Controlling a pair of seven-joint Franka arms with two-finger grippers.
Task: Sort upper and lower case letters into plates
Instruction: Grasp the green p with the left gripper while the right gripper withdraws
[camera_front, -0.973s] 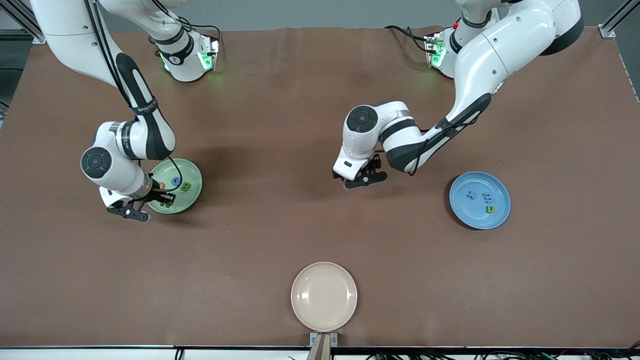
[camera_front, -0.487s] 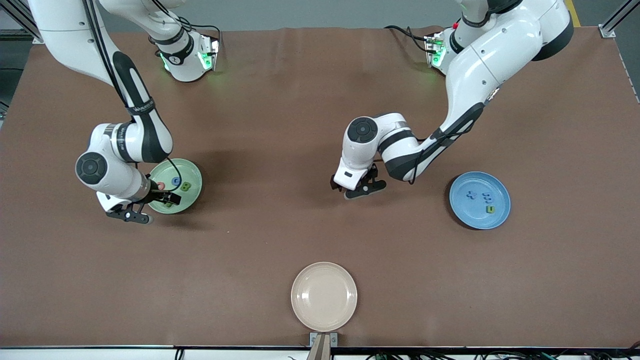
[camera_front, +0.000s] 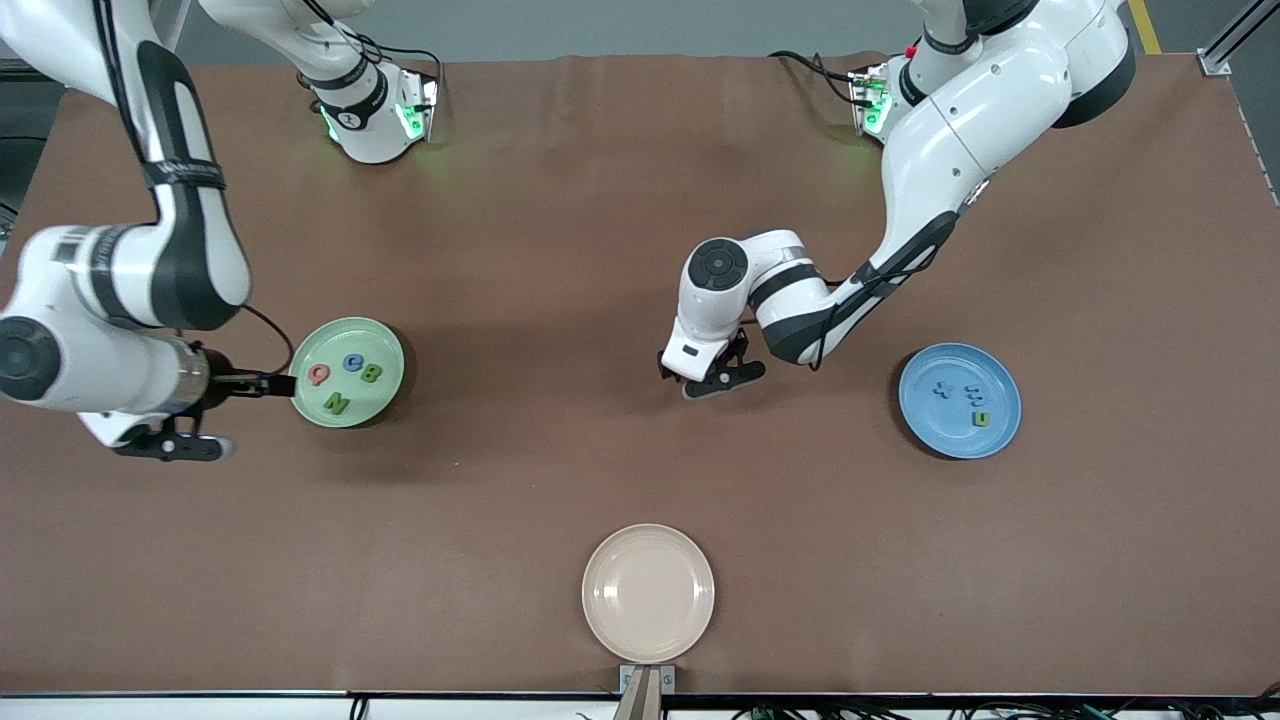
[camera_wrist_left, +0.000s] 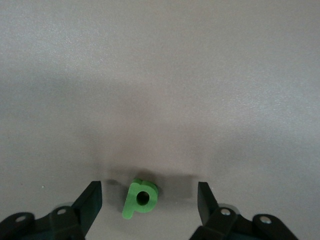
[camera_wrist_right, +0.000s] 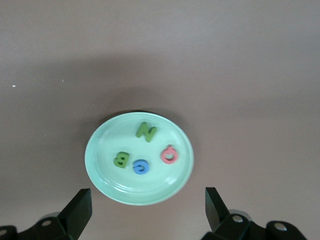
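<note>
The pale green plate holds the red Q, blue C, green B and green N. My right gripper is open and empty, raised over that plate's rim at the right arm's end. The right wrist view shows the plate beyond the open fingers. The blue plate holds the blue x, blue m and green n. My left gripper is open, low over mid-table. The green p lies on the table between its fingers, untouched.
A beige plate sits near the table's front edge, nearer to the camera than the left gripper. The brown mat covers the table.
My right gripper has lifted off the pale green plate and drawn back toward the right arm's end, uncovering the Q and N. My left gripper has shifted slightly.
</note>
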